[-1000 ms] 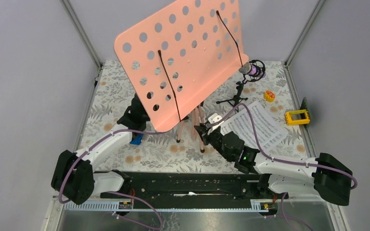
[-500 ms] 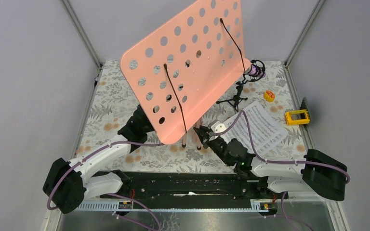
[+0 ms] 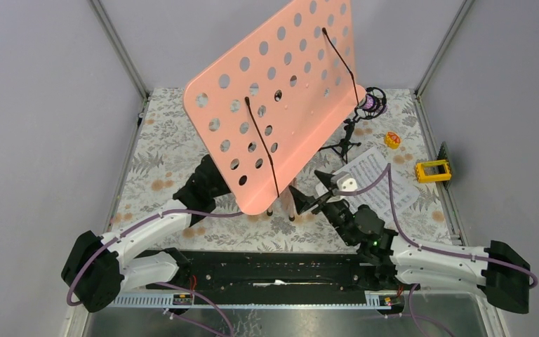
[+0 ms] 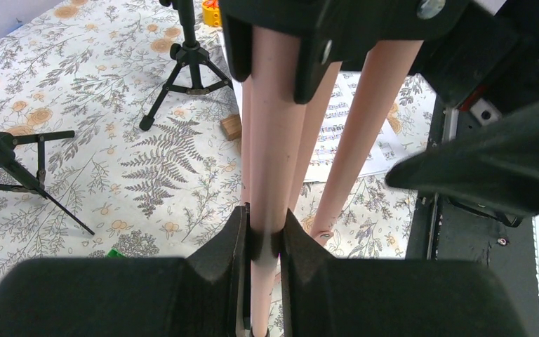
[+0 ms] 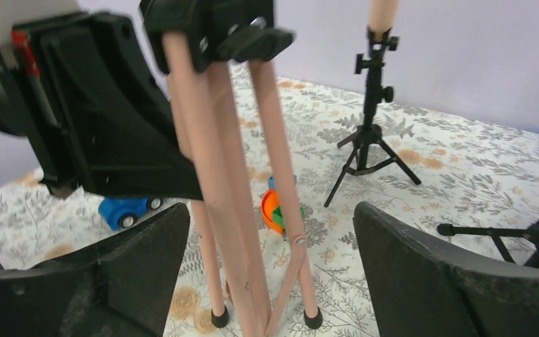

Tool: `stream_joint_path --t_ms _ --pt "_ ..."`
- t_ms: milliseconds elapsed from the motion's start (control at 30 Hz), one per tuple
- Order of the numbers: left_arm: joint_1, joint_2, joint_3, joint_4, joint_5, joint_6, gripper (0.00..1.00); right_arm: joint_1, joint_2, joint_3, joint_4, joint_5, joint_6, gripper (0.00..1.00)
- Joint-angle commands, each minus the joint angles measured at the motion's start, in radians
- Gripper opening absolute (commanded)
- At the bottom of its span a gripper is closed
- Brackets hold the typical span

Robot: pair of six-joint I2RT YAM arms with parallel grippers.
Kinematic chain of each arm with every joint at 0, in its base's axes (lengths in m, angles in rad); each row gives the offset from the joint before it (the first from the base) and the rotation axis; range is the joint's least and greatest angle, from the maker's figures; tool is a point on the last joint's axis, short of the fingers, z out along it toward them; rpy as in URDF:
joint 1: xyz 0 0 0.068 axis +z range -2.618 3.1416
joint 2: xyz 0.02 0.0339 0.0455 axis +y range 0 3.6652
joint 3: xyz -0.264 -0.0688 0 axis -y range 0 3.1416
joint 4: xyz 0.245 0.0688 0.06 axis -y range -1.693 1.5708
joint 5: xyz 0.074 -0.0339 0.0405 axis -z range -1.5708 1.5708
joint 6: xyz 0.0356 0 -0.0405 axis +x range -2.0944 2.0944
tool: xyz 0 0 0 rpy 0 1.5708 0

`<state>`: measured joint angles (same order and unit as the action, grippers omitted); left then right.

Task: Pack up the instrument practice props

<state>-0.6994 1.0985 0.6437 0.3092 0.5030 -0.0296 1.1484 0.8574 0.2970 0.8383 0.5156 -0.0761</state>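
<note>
The left jaws are shut tight on one pink leg point(image 4: 272, 140) of the music rack point(image 3: 281, 105). The right jaws are wide open, and the pink legs stand just in front of their gap. The music pages point(image 3: 386, 184) lie on the worktop point(image 3: 161, 140), beside the right jaws.

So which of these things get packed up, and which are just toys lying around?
To pack up: pink music rack, sheet-music pages, purple glitter microphone, pink microphone.

Just lying about: blue toy car, yellow block, orange-and-green block, small yellow round toy.
</note>
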Motion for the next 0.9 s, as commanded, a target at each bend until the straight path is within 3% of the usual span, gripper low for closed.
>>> stream_joint_path --t_ms 0,300,500,667,867 --pt "-0.008 -0.005 -0.021 0.058 0.029 -0.081 0.00 0.007 -0.063 0.042 -0.056 0.103 0.105 0.98" --pt "-0.013 0.005 -0.018 0.058 0.048 -0.071 0.00 0.007 0.079 0.156 0.070 0.007 0.097 1.00" --pt "-0.014 0.007 -0.029 0.053 0.058 -0.063 0.01 0.007 0.191 0.202 0.179 0.036 0.080 1.00" --pt "-0.020 0.005 -0.041 0.064 0.060 -0.062 0.15 0.007 0.304 0.218 0.300 0.105 0.017 1.00" --pt "-0.031 -0.012 -0.067 0.061 0.040 -0.084 0.52 0.006 0.453 0.254 0.420 0.229 -0.061 1.00"
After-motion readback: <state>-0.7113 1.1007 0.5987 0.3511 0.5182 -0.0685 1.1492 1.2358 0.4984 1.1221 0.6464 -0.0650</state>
